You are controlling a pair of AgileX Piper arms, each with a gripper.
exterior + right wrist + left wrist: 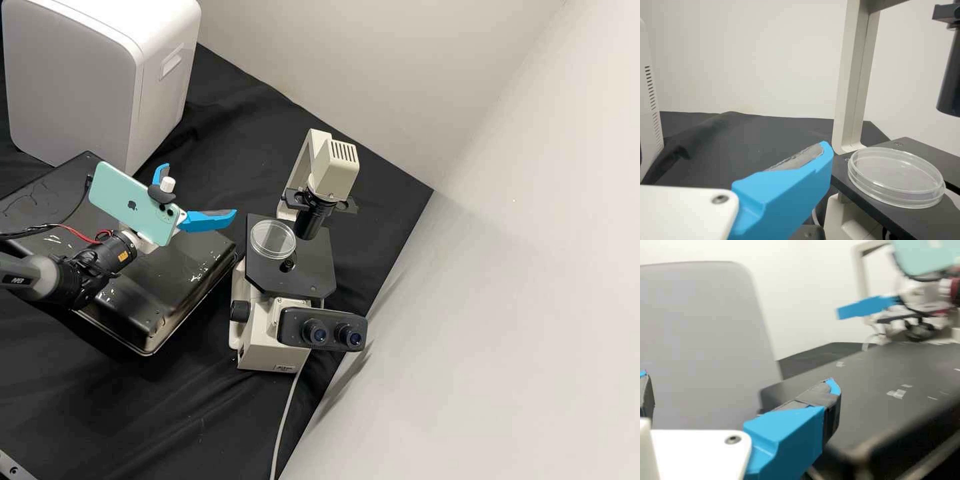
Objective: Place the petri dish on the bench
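The right end effector (199, 189), fingers spread wide, is positioned level with the microscope stage (313, 270) and just beside the clear petri dish (273, 239) resting on it, apparently so the dish can be straddled, lifted and transferred to the black surface (133, 400).
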